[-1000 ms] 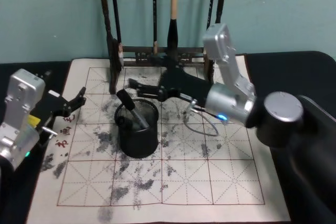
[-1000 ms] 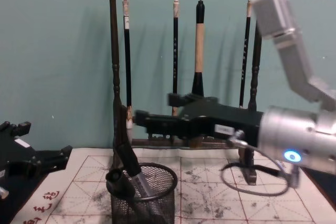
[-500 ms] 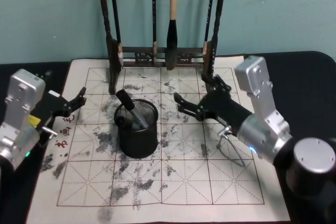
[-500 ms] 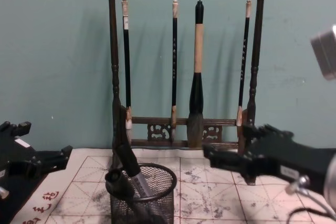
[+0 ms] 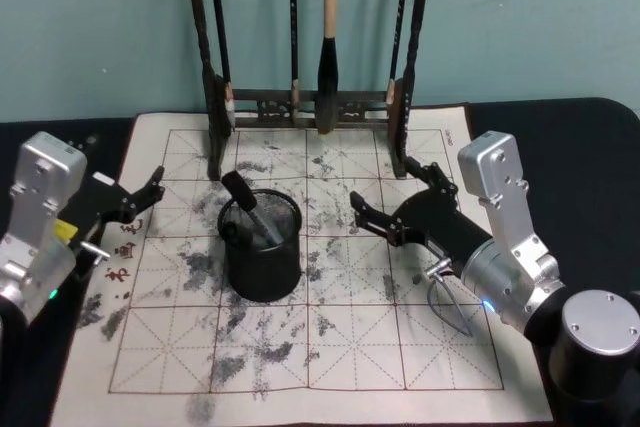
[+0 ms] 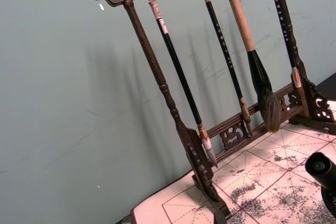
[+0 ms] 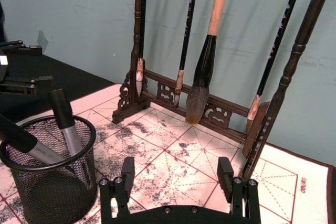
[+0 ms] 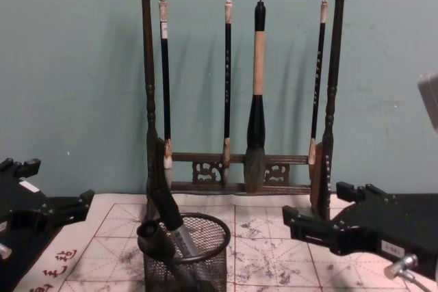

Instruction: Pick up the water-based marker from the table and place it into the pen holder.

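The black wire-mesh pen holder stands on the ink-stained mat, left of centre. A grey-bodied marker with a black cap leans inside it, beside a second dark pen. My right gripper hovers to the right of the holder, apart from it, open and empty. At the mat's left edge my left gripper rests open, holding nothing.
A tall dark wooden rack hung with several brushes stands at the back of the mat. Black cloth covers the table around it. A cable loop hangs under my right wrist.
My right gripper has drawn back from behind and above the pen holder, moving right and toward me, open and empty. The marker stays in the holder. The left arm has not moved.
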